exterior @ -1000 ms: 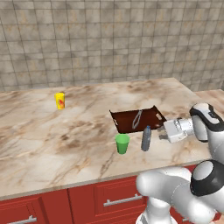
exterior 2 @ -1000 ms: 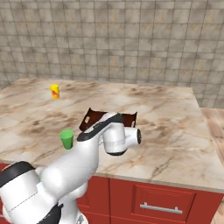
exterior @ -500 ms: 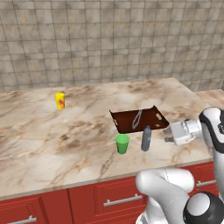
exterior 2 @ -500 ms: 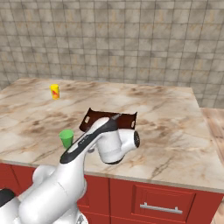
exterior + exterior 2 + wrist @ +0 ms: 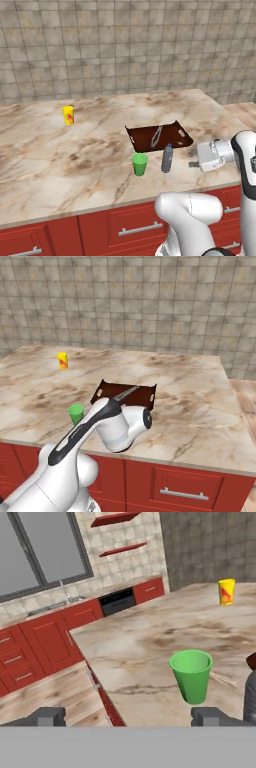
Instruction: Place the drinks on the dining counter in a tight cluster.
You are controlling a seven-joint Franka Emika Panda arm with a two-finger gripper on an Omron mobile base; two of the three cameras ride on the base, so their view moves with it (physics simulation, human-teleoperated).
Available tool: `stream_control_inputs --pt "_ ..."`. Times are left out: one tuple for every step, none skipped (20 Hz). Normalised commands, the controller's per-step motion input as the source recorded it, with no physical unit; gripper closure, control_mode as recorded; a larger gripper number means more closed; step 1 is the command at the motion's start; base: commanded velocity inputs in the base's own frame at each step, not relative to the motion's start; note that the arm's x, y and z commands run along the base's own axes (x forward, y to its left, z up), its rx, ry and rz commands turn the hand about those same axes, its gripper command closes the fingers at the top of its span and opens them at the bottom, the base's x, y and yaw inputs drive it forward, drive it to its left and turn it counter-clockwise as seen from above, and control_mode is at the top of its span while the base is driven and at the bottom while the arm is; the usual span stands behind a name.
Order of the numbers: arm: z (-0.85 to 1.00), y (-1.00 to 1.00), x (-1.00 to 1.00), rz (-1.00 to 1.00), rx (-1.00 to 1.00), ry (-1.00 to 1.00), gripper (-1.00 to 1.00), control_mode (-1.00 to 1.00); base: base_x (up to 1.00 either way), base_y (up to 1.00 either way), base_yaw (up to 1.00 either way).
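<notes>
Grey bottle beside green cup

A wall of small grey-brown tiles ran behind the marbled beige counter, whose front carried red drawers with grey bar handles. To the right the wood floor showed beyond the counter's end. In the hand view, more red cabinets stood along a far wall of pale tiles under a large window, with a dark appliance set among them and two red shelves mounted above. The light was even and soft.
</notes>
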Motion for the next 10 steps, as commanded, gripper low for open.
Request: stream_control_inputs --pt "0.0 0.0 0.0 0.0 0.0 0.0 -1.0 -1.0 0.0 0.0 0.0" --pt "0.0 0.0 0.0 0.0 0.0 0.0 -1.0 -1.0 0.0 0.0 0.0" --pt "0.0 0.0 0.0 0.0 0.0 0.0 -1.0 -1.0 0.0 0.0 0.0" --pt "0.0 0.01 -0.08 0.0 0.0 0.0 -1.0 -1.0 0.0 0.0 0.0" --pt "0.0 0.0 0.0 0.0 0.0 0.0 -1.0 1.0 -0.23 0.05 0.0" --pt "0.0 0.0 0.0 0.0 0.0 0.0 -1.0 1.0 -0.4 0.03 0.0" --pt "0.0 0.0 0.0 0.0 0.0 0.0 -1.0 1.0 -0.47 0.05 0.0" --pt "0.0 0.0 0.0 0.0 0.0 0.0 -1.0 1.0 -0.52 0.06 0.04" --pt "0.0 0.0 0.0 0.0 0.0 0.0 -1.0 1.0 -0.56 0.1 0.1" --pt "0.0 0.0 0.0 0.0 0.0 0.0 -1.0 1.0 -0.56 0.12 0.12"
